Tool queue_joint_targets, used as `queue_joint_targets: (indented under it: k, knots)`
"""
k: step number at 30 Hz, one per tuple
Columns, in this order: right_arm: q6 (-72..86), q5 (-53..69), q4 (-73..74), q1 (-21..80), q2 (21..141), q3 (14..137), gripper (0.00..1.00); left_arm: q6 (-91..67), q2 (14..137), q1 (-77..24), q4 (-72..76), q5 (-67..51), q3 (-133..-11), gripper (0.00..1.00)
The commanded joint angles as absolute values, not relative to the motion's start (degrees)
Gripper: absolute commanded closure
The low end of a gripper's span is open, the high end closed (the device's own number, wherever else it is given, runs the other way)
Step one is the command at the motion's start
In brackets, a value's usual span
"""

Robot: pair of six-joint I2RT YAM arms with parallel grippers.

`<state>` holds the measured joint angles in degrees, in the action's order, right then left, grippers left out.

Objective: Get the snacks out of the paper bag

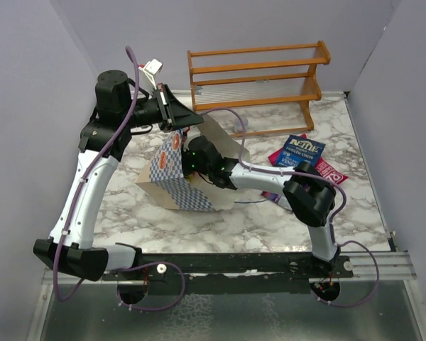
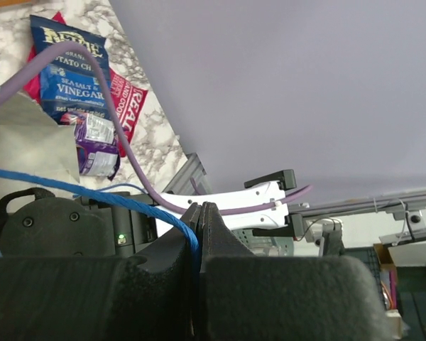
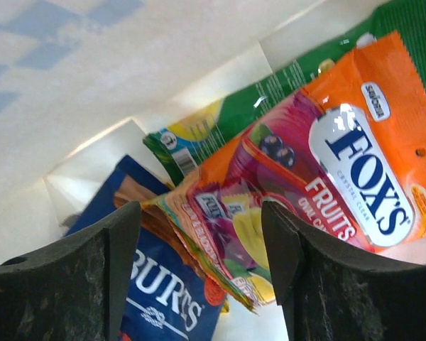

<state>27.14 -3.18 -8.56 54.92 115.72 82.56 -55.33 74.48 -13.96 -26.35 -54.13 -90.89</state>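
Observation:
The paper bag (image 1: 172, 179) lies on its side on the marble table. My left gripper (image 1: 175, 112) is shut on its blue cord handle (image 2: 153, 210) and holds the mouth up. My right gripper (image 3: 202, 241) is inside the bag, hidden in the top view, and is open. The corner of an orange Fox's packet (image 3: 334, 156) lies between its fingers. A green packet (image 3: 270, 92) and a dark blue Burts packet (image 3: 156, 284) lie beside it. Outside, a blue packet (image 1: 302, 150), a red packet (image 1: 331, 170) and a purple packet (image 2: 94, 142) lie right of the bag.
A wooden rack (image 1: 259, 78) stands at the back of the table, behind the bag. Grey walls close in the left, back and right sides. My right arm's forearm (image 1: 263, 177) crosses the table from the bag's mouth towards the loose packets.

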Motion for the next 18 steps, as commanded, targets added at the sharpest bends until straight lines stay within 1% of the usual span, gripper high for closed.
queue_joint_targets:
  k: [1,3,5,6,8,10,14,18]
  knots:
    - [32.1,-4.2,-8.3,54.9,113.9,78.8,0.30,-52.8,70.9,-14.5,-25.8,-52.6,-90.4,1.00]
    - [32.0,-4.1,-9.7,54.9,113.9,78.2,0.28,-52.8,70.6,-14.5,-25.9,-52.9,-89.7,1.00]
    - [31.5,-4.3,-11.5,54.9,113.8,78.0,0.23,-54.1,70.5,-14.5,-24.8,-55.0,-88.4,1.00]
    - [31.9,-4.8,-12.0,54.9,114.0,78.2,0.17,-55.0,70.6,-14.5,-24.3,-56.3,-88.0,1.00]
    - [33.4,-6.3,-12.1,54.9,114.4,79.5,0.01,-55.1,70.5,-14.6,-24.3,-57.7,-88.1,1.00]
    - [36.7,-7.7,-11.1,54.9,115.8,81.6,0.01,-55.4,70.4,-14.6,-24.0,-58.4,-88.4,1.00]
    - [44.8,-13.1,-2.9,54.9,119.9,88.1,0.01,-57.0,70.4,-15.0,-22.5,-59.0,-88.0,1.00]
    - [48.6,-16.7,2.6,54.9,124.8,94.1,0.01,-57.9,70.7,-15.5,-21.5,-58.4,-89.2,1.00]
